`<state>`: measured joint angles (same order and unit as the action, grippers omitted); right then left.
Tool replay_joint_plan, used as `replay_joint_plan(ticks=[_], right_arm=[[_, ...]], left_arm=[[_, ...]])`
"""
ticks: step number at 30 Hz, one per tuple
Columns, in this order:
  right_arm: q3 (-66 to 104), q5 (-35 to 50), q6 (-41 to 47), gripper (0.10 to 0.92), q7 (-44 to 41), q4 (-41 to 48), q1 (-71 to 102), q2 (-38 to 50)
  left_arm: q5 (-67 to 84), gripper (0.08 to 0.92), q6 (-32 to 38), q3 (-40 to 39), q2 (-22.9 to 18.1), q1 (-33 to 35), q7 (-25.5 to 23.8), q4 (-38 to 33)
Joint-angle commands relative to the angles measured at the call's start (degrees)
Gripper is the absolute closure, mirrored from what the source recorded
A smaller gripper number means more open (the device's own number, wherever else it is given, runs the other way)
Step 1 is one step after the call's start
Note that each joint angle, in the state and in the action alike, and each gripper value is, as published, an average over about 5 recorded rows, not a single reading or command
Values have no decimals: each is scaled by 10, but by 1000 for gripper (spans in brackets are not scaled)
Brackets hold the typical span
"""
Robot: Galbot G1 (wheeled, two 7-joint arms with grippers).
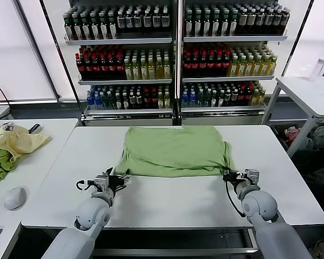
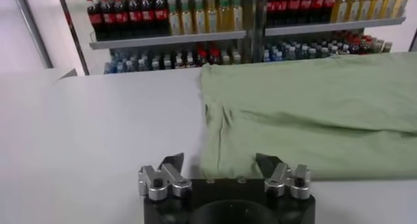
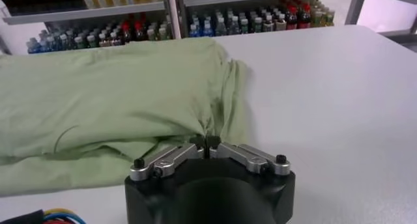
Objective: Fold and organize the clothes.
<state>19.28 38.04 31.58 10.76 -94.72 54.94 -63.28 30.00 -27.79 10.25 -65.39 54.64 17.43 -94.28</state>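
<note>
Mia: Where is the shirt (image 1: 174,151)?

Ben: It lies flat in the middle of the white table (image 1: 291,183). It is folded into a wide, short shape, and its near edge is by the two grippers.

Mia: Which way does it go?

Ben: Its long side runs from the robot's left to its right. I can't see a collar or a patch, so I can't tell which end is the top.

Mia: What is the right gripper (image 3: 207,144) doing?

Ben: Its fingers are pinched on the shirt's near right corner. The cloth puckers there. I think it holds that corner so the shirt can't slide.

Mia: And the left gripper (image 2: 220,165)?

Ben: Its fingers stand apart at the near left corner, holding nothing. The cloth edge sits between them.

Mia: What else is there?

Ben: A yellow garment (image 1: 16,141) on the side table, well apart.
</note>
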Motion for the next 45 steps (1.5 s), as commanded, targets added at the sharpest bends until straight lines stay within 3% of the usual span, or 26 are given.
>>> replay_joint_plan(ticks=[1,11,19,28,45], right_arm=[[0,0,0,912,0,0,0,0],[3,0,0,912,-3,-9,8,6],[25,-1,4,912,-3,-72,71,19],[78,-10,8,912,-5,-178,185,39],[160,-43,4,912,-12,-319,380,23]], left_arm=[[32,385,-7,-4,-2,-15,4,29],[76,671,-12,9,4,3,-5,10],[78,876,-10,39,8,105,-5,-116],[33,891,-4,83,-1,261,-9,-235],[21,891,-4,171,31,402,-49,-317]])
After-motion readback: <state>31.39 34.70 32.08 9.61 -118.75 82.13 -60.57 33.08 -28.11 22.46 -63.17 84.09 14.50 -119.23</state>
